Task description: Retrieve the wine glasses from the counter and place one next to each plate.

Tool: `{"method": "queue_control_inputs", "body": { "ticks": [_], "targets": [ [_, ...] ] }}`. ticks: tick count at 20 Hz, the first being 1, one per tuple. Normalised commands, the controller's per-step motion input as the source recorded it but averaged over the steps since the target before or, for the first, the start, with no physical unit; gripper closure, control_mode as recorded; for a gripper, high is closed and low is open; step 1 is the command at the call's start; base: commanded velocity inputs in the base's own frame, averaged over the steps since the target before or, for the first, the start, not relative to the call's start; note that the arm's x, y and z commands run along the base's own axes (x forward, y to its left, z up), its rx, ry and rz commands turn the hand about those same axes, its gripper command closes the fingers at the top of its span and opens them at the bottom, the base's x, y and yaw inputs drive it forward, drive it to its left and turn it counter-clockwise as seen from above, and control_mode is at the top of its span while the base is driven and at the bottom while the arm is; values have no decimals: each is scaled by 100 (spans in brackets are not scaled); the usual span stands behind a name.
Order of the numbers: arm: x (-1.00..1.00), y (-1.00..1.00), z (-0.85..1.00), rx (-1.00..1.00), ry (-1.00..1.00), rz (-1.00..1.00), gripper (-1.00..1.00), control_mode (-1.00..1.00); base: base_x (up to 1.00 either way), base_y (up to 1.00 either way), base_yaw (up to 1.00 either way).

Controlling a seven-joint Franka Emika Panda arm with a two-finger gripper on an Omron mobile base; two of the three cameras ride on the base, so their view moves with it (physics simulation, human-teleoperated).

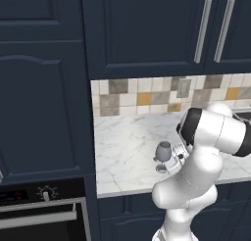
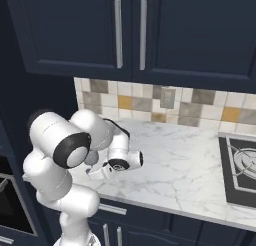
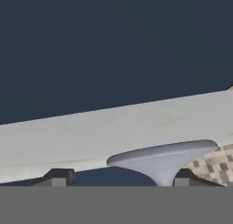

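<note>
One wine glass point(image 1: 163, 150) stands upright on the white marble counter point(image 1: 127, 147), near its front edge. My gripper point(image 1: 166, 162) reaches in low from the right at the glass's stem and foot. The hand view is rolled over. There the round grey foot point(image 3: 164, 155) of the glass rests against the counter's pale surface point(image 3: 91, 132), and the stem runs down between my fingertips point(image 3: 59, 177), closer to the right one. The gripper point(image 3: 120, 178) is open, its jaws wide apart on either side of the stem. In the right base view my arm hides part of the glass. The plates are out of view.
A tall navy cabinet point(image 1: 44, 88) walls off the counter's left end, with an oven point(image 1: 44, 210) below it. Upper cabinets point(image 2: 130, 30) hang above the tile wall point(image 2: 150, 102). A black cooktop point(image 2: 242, 167) lies at the counter's right.
</note>
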Motion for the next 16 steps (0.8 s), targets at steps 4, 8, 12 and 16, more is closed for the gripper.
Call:
{"method": "queue_control_inputs", "body": {
  "ticks": [4, 8, 12, 16],
  "targets": [
    [-60, -1, 32, 4, -13, 2, 100, -100, 0, 0, 0],
    [-72, 0, 76, 3, -20, 7, 100, -100, 0, 0, 0],
    [-58, 0, 100, 3, -18, 7, 100, -100, 0, 0, 0],
    [-51, 0, 100, 1, -15, 5, 100, -100, 0, 0, 0]
  ]
}}
